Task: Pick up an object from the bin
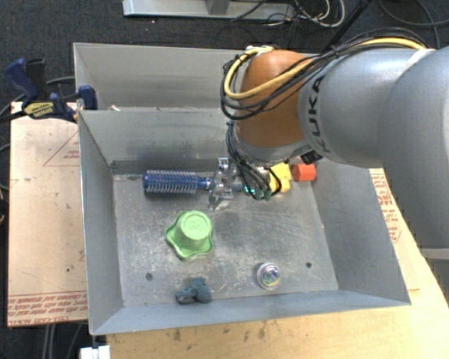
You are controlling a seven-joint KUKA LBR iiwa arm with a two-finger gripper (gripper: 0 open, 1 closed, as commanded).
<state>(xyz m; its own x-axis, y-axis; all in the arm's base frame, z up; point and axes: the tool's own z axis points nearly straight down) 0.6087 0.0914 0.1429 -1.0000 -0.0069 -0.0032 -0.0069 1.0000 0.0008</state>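
My gripper hangs low over the back middle of the bin, right at the right-hand end of a blue bristled hair brush that lies flat along the back wall. Whether it touches the brush's end I cannot tell. Just in front of and left of the gripper, a green plastic cup stands upside down on the bin floor, apart from the gripper. A yellow block and an orange block lie to the gripper's right, partly hidden under the arm's wrist.
A small grey-blue lump lies by the front wall and a shiny round silver thing to its right. The arm's orange cover and cables hang over the bin's back right.
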